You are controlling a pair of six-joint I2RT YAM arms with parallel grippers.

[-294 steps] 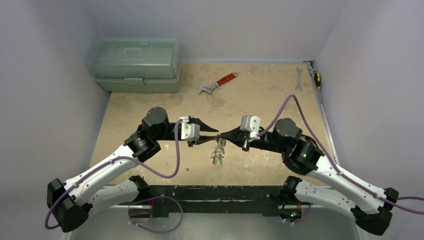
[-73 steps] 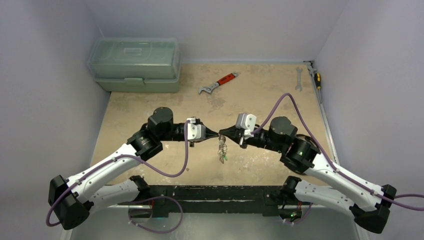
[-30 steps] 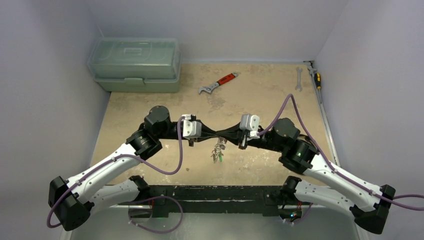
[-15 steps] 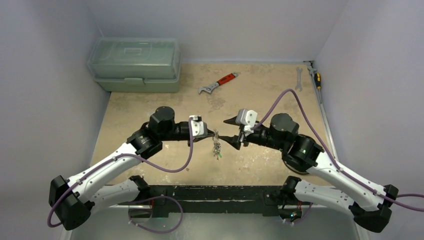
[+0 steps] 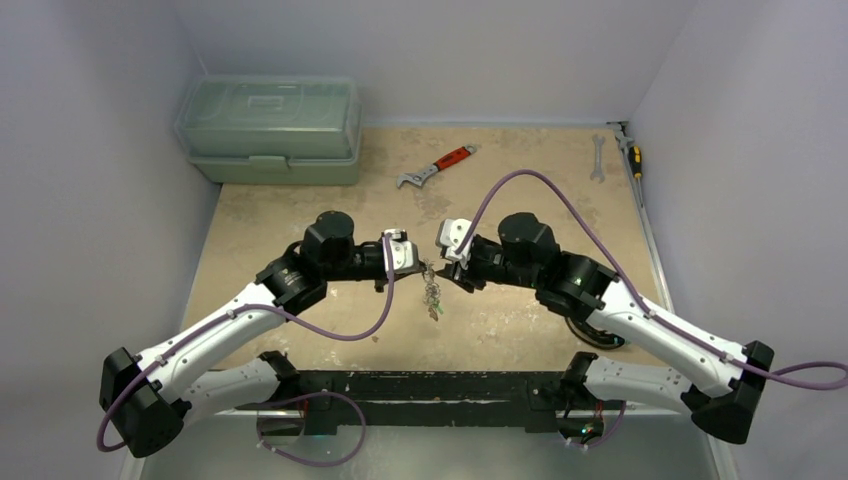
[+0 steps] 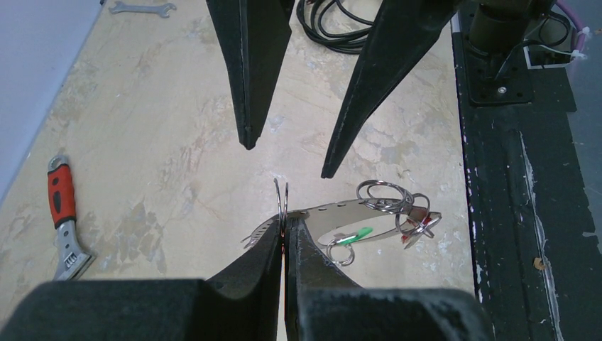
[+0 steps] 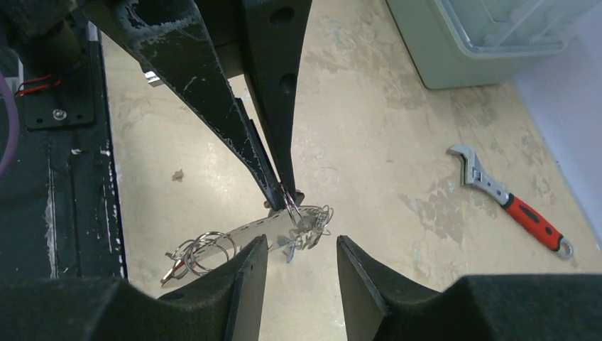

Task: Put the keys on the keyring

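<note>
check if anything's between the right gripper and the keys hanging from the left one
Nothing visible. The open right gripper faces the keys across bare air above the table. Only the left gripper, shut on the keyring, sits right beside them.

The keyring (image 6: pixel 282 200) is thin, polished, bright metal. The keys (image 6: pixel 387 206) by it are the same shiny silver metal, one with a glossy green plastic tag (image 6: pixel 353 235). The left end effector (image 6: pixel 284 231) has matt black plastic fingers (image 7: pixel 206 92), scuffed whitish. The counter (image 5: pixel 520 190) is matt, mottled beige and stone-like. The toolbox (image 5: pixel 268 120) is translucent green plastic. The adjustable wrench (image 5: pixel 437 166) is bare metal with a red grip.
</note>
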